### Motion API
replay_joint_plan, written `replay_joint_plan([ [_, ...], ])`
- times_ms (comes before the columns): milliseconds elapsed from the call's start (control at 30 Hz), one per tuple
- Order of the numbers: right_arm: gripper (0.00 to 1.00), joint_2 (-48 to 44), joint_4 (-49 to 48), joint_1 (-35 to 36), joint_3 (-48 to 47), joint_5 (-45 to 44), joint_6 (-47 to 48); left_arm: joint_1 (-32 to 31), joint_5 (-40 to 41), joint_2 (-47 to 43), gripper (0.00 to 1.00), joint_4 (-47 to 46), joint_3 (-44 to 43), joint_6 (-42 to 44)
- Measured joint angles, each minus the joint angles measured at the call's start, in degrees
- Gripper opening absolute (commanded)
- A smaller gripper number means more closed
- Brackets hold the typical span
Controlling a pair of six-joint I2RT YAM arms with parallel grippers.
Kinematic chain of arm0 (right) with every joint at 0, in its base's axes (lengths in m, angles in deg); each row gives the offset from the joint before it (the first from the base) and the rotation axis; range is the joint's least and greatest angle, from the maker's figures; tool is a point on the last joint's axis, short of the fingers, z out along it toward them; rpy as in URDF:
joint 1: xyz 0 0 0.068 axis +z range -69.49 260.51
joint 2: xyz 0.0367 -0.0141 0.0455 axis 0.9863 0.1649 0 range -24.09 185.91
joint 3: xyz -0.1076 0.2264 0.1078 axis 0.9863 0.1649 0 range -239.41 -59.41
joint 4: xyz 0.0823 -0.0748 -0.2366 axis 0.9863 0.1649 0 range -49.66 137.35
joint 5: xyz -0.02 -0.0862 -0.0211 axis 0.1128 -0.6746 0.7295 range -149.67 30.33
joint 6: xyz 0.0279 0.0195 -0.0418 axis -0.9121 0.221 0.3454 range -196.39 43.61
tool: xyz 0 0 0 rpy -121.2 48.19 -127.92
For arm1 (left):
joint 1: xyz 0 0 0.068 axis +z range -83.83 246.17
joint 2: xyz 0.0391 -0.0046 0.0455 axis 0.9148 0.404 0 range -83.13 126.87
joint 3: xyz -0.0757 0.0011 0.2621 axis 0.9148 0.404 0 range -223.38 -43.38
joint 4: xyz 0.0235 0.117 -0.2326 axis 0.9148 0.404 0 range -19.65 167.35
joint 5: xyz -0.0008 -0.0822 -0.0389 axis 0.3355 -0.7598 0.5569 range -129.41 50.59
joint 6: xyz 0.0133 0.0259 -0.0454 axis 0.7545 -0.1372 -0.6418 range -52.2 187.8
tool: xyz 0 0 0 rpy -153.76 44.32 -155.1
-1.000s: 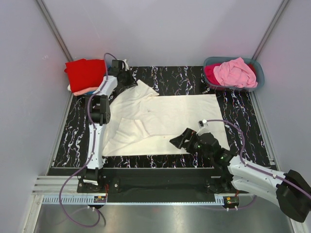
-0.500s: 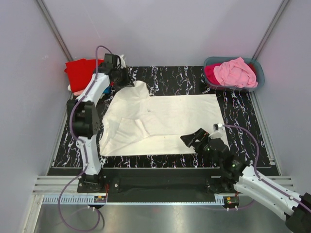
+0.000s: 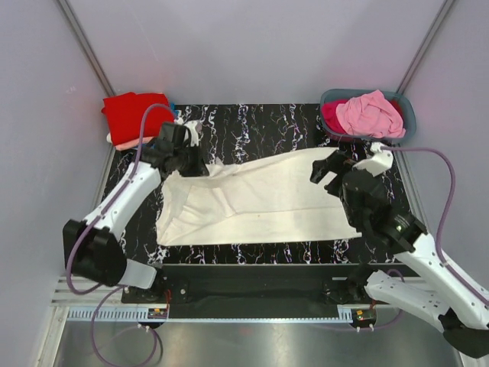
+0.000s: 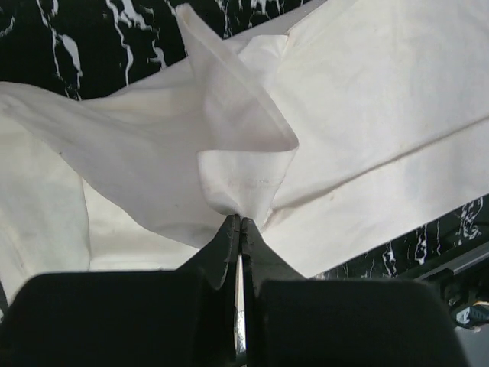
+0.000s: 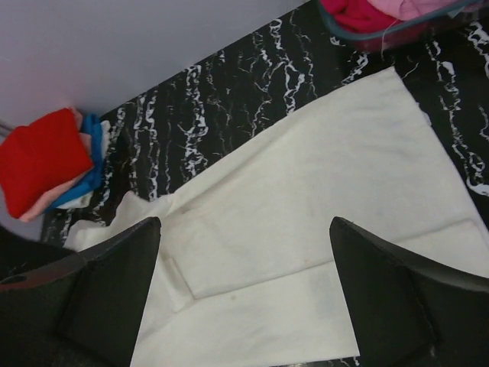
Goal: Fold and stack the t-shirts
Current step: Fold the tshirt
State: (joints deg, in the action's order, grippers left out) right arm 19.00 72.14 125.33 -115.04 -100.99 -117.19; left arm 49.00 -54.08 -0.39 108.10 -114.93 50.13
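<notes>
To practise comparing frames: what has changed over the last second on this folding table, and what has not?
The left arm, jaws shut on the cream shirt, pulled back from the far-left corner toward the near side, dragging the shirt's far edge inward. The right arm, jaws open, swung from the near edge to above the shirt's right end. The folded stack and tub stayed put.

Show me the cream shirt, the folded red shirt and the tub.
cream shirt [image 3: 263, 202], top view, middle of its body
red shirt [image 3: 131, 115], top view, its upper face
tub [image 3: 409, 113], top view, right rim
</notes>
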Motion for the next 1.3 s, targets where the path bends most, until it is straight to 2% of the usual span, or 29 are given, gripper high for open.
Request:
replay_joint_plan([
  [100, 0.94, 7.87, 3.08, -3.61, -6.36, -0.37, 3.89, -1.2, 1.6, -7.54, 0.0, 0.7, 5.64, -0.48],
  [167, 0.93, 12.22, 4.26, -8.33, -8.37, 2.67, 5.75, -1.38, 2.4, -12.74, 0.0, 1.22, 7.96, -0.9],
  [333, 0.94, 19.19, 5.62, -21.46, -8.74, 11.8, 8.07, -1.31, 4.42, -26.18, 0.0, 1.68, 12.76, -1.81],
  [433, 0.94, 23.26, 5.44, -27.06, -8.74, 17.11, 8.85, -1.31, 4.96, -28.83, 0.0, 1.6, 15.54, -1.81],
  [600, 0.93, 34.32, 3.08, -35.63, -8.5, 27.39, 9.35, -1.31, 5.92, -27.69, 0.0, 1.9, 22.12, -1.7],
  [733, 0.89, 42.84, 0.42, -40.13, -7.76, 34.23, 9.51, -1.31, 6.14, -26.53, 0.0, 2.91, 23.28, -1.42],
  [967, 0.7, 54.01, -3.76, -46.73, -10.32, 42.56, 9.53, -1.4, 6.25, -26.53, 0.0, 2.05, 23.28, -1.33],
  [1000, 0.62, 55.58, -4.35, -47.65, -11.21, 43.17, 9.51, -1.46, 6.36, -26.53, 0.0, 2.03, 23.28, -1.33],
  [1100, 0.51, 59.93, -6.67, -50.03, -13.53, 45.16, 9.11, -1.55, 6.56, -26.53, 0.0, 1.99, 23.28, -1.33],
  [1300, 0.47, 65.79, -10.29, -51.25, -15.96, 47.3, 8.57, -1.6, 7.19, -26.49, 0.0, 1.99, 23.28, -1.33],
])
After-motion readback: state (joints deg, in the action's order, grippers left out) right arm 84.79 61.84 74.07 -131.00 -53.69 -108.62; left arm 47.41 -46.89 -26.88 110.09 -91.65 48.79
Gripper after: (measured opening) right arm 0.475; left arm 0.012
